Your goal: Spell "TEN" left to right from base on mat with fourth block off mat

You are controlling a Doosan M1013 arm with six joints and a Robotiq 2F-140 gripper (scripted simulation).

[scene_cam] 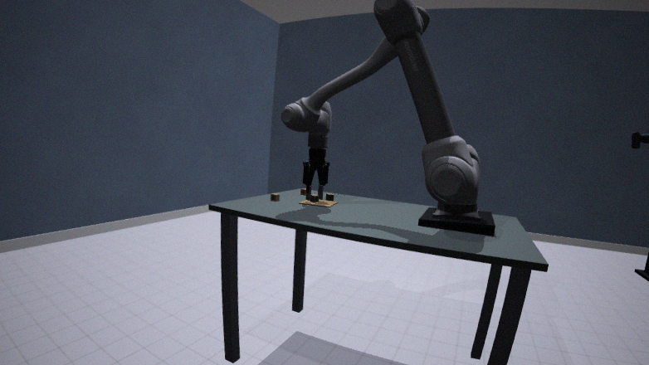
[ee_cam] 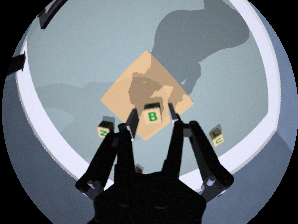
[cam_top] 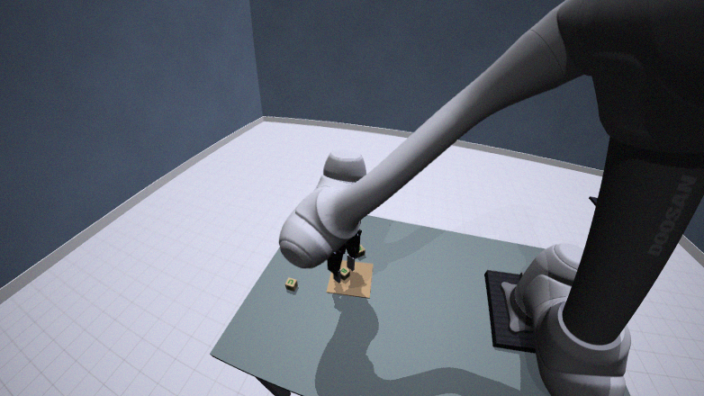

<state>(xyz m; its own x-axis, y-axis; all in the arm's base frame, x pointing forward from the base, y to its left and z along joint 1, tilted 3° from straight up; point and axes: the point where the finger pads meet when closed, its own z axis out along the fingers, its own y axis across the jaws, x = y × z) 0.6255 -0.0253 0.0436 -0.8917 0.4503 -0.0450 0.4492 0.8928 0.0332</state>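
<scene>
Standing off to the side here. The arm reaches way out from its black base plate [cam_top: 493,315] at one end of the table [scene_cam: 390,226], with the claw [scene_cam: 314,194] pointing straight down over the small tan mat [cam_top: 361,288]. The fingers are half spread, one on each side of a single block [ee_cam: 153,115] that sits flat on the mat near one edge. As far as I can tell they're not pinching it, so the claw is released with nothing in it, just straddling the block. My guess is that it's either lining up a grab or has just set the block down. The green letter on top is a B.

The other three blocks are all off the mat. One [cam_top: 291,283] sits well out on the table by itself, another [cam_top: 361,251] is just past the mat's far edge, and a third [scene_cam: 302,191] is close behind the claw. So I'd say three more letters are yet to come onto the mat.

The table is grey-green with dark legs and the arm throws a long shadow across it. The room has dull blue walls and a pale tiled floor.
</scene>
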